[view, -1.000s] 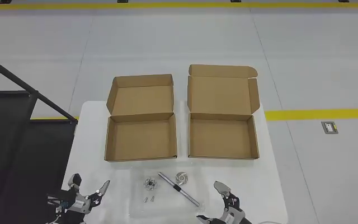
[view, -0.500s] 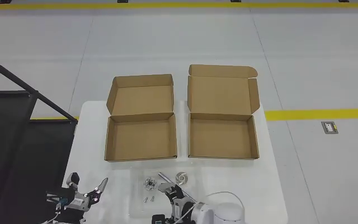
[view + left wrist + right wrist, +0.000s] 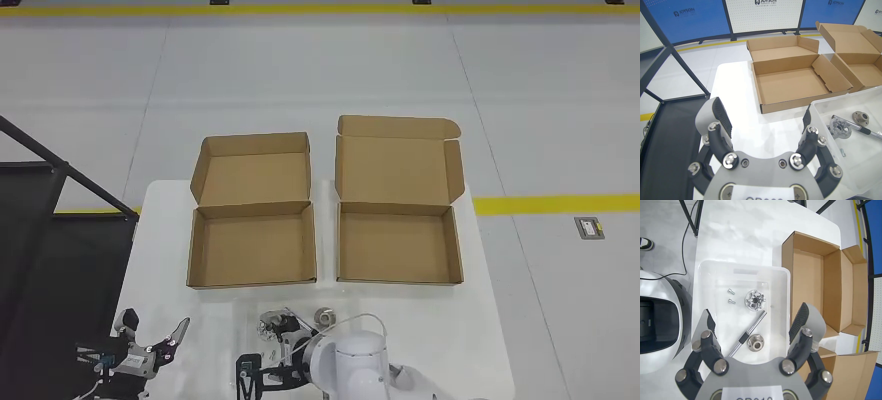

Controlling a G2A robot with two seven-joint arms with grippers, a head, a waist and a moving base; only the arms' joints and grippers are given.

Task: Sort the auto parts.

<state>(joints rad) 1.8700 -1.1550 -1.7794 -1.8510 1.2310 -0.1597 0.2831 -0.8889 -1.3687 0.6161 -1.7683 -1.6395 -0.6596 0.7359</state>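
On the white table (image 3: pixel 160 240), near the robot's edge, stands a clear plastic tray (image 3: pixel 744 265), and all the auto parts lie in it. These are a round slotted hub (image 3: pixel 755 300), a long metal rod (image 3: pixel 751 330) whose end lies just beside the hub, a flanged bushing (image 3: pixel 755 343) just beside the rod, and two small screws (image 3: pixel 731 291) a little apart from the hub. The right gripper (image 3: pixel 755 315) hangs above the tray, over the rod. Its fingers are spread wide and grasp nothing. The left gripper (image 3: pixel 762 112) is over the table just beside the tray, on its left side, and its fingers are also spread wide, with nothing between them. Behind the tray two cardboard boxes stand side by side with their lids folded back, the left box (image 3: pixel 250 250) and the right box (image 3: pixel 398 245).
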